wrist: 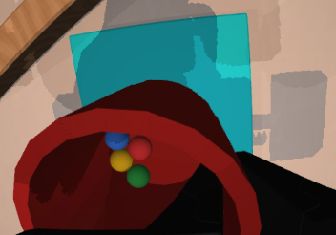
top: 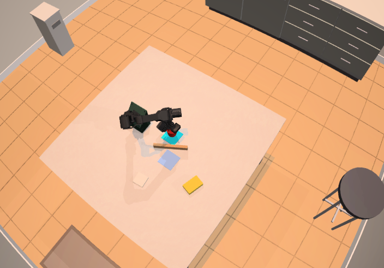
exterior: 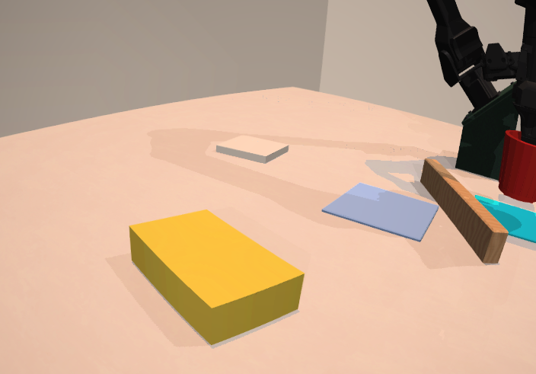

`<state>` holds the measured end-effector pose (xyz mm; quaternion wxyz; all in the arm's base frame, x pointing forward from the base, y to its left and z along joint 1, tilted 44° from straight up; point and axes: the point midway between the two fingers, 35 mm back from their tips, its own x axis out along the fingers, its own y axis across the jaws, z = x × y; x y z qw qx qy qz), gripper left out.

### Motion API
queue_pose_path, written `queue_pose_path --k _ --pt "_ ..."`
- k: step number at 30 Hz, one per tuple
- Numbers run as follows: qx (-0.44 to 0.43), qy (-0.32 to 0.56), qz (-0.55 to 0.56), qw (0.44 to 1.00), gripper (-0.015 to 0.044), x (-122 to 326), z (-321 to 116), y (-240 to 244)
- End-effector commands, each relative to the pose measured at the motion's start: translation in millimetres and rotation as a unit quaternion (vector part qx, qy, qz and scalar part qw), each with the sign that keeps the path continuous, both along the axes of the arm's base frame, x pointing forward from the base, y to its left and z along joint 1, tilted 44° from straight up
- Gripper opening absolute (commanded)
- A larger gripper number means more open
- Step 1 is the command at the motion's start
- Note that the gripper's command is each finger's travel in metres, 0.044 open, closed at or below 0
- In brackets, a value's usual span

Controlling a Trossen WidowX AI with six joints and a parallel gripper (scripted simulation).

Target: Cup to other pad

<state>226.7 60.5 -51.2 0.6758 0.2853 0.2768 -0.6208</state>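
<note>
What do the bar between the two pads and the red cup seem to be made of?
The bar looks like wood: brown streaked grain shows along its top and paler end. The red cup looks like matte plastic, though its plain even red with no shine leaves that open. Four glossy marbles lie inside it, perhaps glass. The gripper is clamped on its rim.

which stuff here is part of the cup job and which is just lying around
Job:
end effector, shut on the cup
cup
marbles
cyan pad
blue pad

Lying about:
wood bar
yellow block
beige tile
</note>
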Motion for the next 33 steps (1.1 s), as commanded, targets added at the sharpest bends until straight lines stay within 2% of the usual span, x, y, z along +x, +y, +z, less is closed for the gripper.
queue_pose_path --k 1,32,33 --pt "-0.006 0.006 0.002 1.0 0.0 -2.7 -5.7 -6.9" --pt "-0.002 0.001 -0.001 1.0 0.0 -0.8 -19.7 -20.0" --pt "-0.002 0.001 -0.001 1.0 0.0026 -0.8 -19.7 -20.0"
